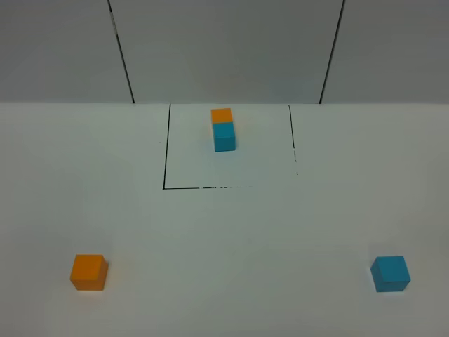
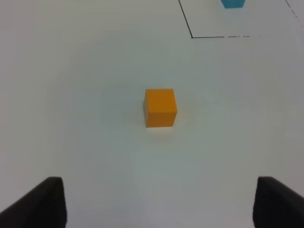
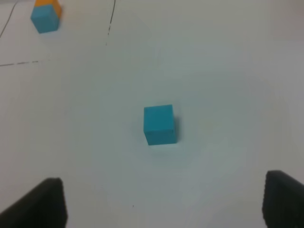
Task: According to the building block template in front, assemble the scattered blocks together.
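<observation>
Orange cube (image 2: 160, 108) — one, sitting flat on the white table (image 2: 71, 95), nothing touching it. Left gripper (image 2: 160, 199) — dark fingertips (image 2: 42, 204) spread wide, nothing between them, clear of the cube. Black outline (image 2: 209, 36) — one corner showing. Blue cube (image 2: 232, 3) — inside the outline, cut off at the picture's edge.
</observation>
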`<act>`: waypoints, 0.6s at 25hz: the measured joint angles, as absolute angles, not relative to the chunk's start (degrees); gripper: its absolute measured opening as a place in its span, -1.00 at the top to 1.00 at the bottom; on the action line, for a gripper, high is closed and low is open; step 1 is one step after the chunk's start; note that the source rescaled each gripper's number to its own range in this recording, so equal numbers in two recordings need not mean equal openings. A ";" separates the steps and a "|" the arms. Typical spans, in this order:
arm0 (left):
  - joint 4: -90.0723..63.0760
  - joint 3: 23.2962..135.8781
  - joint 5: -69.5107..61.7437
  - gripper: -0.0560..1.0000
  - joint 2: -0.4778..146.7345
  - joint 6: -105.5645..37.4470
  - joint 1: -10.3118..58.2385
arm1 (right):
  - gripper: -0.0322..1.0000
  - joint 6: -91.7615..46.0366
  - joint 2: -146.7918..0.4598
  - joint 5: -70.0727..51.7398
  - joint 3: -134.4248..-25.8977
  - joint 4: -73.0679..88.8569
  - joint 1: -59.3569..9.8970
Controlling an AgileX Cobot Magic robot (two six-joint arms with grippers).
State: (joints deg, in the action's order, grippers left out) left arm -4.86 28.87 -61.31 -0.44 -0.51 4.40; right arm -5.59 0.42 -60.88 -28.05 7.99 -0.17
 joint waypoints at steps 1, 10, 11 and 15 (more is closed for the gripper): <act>-4.86 28.87 -61.31 -0.39 -0.44 -0.51 4.40 | -0.34 -5.59 0.42 -60.88 -28.05 7.99 -0.17; -4.86 28.87 -61.31 -0.39 -0.44 -0.51 4.40 | -0.34 -5.59 0.42 -60.88 -28.05 7.99 -0.17; -4.86 28.87 -61.31 -0.39 -0.44 -0.51 4.40 | -0.34 -5.59 0.42 -60.88 -28.05 7.99 -0.17; -4.86 28.87 -61.31 -0.39 -0.44 -0.43 4.40 | -0.34 -5.59 0.42 -60.88 -28.05 7.99 -0.17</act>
State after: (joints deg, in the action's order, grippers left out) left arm -4.86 28.87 -61.31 -0.44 -0.43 4.40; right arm -5.59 0.42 -60.88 -28.05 7.99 -0.17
